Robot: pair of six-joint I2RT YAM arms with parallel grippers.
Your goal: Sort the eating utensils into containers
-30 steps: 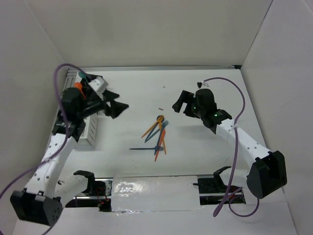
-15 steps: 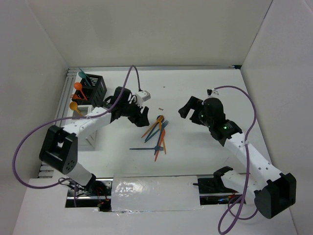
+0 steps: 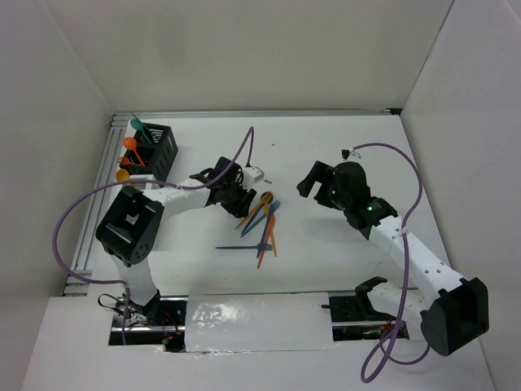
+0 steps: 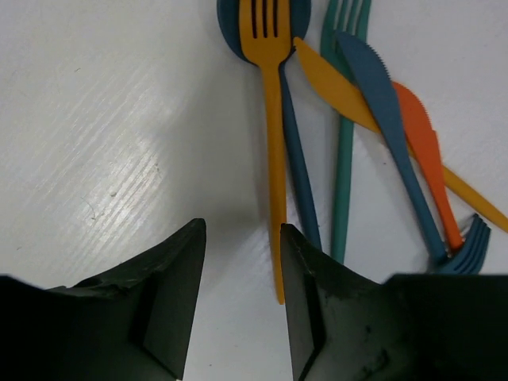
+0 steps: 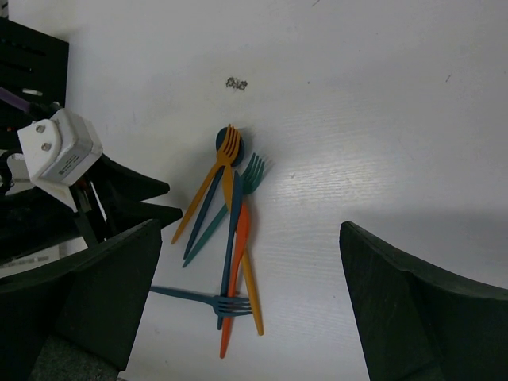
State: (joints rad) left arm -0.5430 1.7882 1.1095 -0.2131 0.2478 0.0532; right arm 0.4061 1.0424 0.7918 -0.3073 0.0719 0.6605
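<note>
Left gripper [image 4: 240,234] is held partly open and low at the left edge of the pile [image 3: 262,224]; nothing is gripped yet. The handle end of the yellow fork [image 4: 274,135] is seen between the jaws, just beside one finger. Right gripper [image 3: 308,179] is held wide open and empty, well to the right of the pile.

Progress is judged under halfway.
- Done: teal spoon [image 3: 137,125] and orange spoon [image 3: 130,144] are stood in the black caddy [image 3: 160,151], well up-left of the pile. A yellow spoon [image 3: 122,173] shows left of the pile too. The white caddy is hidden by the left arm, so the spoon's holder cannot be told.
- Left: seven pieces in the pile. These are the yellow fork, dark blue spoon [image 4: 300,182] under it, teal fork [image 4: 343,167], yellow knife [image 4: 329,83], dark blue knife [image 4: 389,135], orange knife [image 4: 425,151] and dark blue fork [image 4: 468,242].

In the way: the pieces are overlapped and crossed, so neighbours could be dragged when the fork is lifted. A small dark speck [image 5: 236,82] lies just above the pile. A purple cable [image 3: 251,130] is looped up near the pile's left side.
</note>
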